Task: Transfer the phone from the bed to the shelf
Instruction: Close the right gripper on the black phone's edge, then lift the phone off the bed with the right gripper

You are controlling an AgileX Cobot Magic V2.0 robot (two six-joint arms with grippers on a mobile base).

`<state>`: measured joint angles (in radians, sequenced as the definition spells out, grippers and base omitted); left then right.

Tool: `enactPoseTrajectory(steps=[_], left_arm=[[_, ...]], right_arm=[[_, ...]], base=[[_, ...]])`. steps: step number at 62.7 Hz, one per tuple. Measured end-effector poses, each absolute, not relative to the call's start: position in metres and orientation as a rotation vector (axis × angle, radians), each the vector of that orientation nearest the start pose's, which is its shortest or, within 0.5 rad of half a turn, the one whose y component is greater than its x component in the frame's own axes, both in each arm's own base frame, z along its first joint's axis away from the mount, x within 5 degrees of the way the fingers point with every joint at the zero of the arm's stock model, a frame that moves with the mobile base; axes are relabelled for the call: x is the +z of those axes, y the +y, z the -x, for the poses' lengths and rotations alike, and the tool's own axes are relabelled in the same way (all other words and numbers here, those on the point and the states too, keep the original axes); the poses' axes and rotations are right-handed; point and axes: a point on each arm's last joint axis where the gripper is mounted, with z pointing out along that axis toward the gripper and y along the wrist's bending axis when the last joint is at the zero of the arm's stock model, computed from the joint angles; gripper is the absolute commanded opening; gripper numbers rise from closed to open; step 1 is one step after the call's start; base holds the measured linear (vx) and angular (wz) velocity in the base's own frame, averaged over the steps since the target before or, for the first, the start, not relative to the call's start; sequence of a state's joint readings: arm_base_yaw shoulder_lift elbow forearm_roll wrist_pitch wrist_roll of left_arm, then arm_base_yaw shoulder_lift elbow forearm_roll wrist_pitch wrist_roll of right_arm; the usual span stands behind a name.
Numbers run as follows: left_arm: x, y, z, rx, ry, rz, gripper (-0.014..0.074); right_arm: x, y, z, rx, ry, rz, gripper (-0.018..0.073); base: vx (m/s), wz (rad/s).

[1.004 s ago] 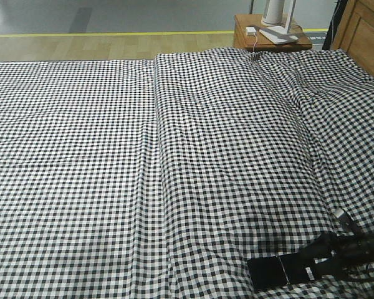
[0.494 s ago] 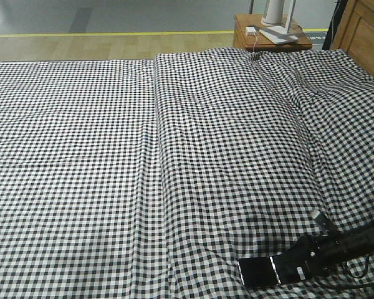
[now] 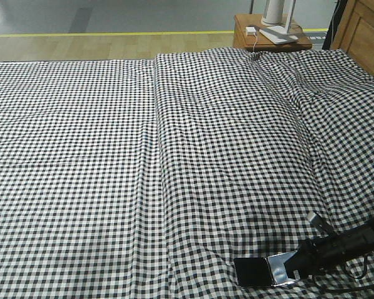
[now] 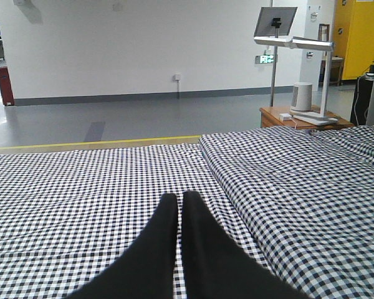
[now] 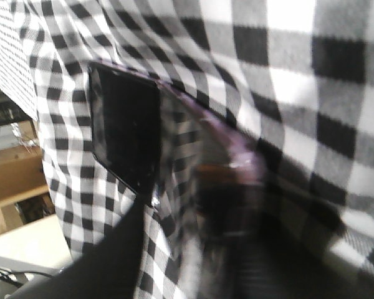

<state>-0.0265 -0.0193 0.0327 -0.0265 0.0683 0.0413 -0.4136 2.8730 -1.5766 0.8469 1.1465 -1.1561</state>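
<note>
phone (image 3: 252,271) now further left, still on bed (image 3: 174,156) | right gripper (image 3: 297,265) apparently clamped on it (blurred) | left gripper (image 4: 179,208) fingers pressed together, empty | lift starting

1. bed (image 3: 81,156) left and middle: flat open sheet, wide passage.
2. Low sheet ridge (image 3: 157,156) runs down the middle.
3. Near right corner blocked: right gripper (image 3: 291,266) clamped on phone (image 3: 252,272).
4. Far right: bedside table (image 3: 271,40), lamp (image 4: 293,42) on it, headboard (image 3: 368,31) beside.
</note>
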Motion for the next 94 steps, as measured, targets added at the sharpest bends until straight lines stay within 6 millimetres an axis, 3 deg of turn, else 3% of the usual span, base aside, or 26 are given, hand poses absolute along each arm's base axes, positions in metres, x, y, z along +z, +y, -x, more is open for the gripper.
enactPoseTrajectory(steps=[2, 28, 55, 74, 94], left_arm=[[0.197, -0.002, -0.056, -0.011, 1.565, -0.034, 0.0001], [0.197, -0.002, -0.056, -0.011, 1.565, -0.034, 0.0001], [0.197, -0.002, -0.056, -0.011, 1.565, -0.034, 0.0001], [0.197, -0.002, -0.056, -0.011, 1.565, -0.034, 0.0001], [0.197, -0.002, -0.056, -0.011, 1.565, -0.034, 0.0001]], right_arm=[[-0.12, -0.085, -0.349, 1.442, 2.899, 0.093, -0.0017], [-0.098, -0.09, -0.359, 1.393, 2.882, 0.146, -0.0003], [-0.041, -0.084, -0.356, 1.359, 2.759, 0.206, -0.0003], [0.042, -0.083, -0.369, 1.205, 2.661, 0.293, -0.0003], [0.148, -0.033, -0.382, 1.043, 2.493, 0.601, -0.0003]], base=[[0.0, 0.0], [0.0, 0.0], [0.0, 0.0], [0.0, 0.0], [0.0, 0.0]])
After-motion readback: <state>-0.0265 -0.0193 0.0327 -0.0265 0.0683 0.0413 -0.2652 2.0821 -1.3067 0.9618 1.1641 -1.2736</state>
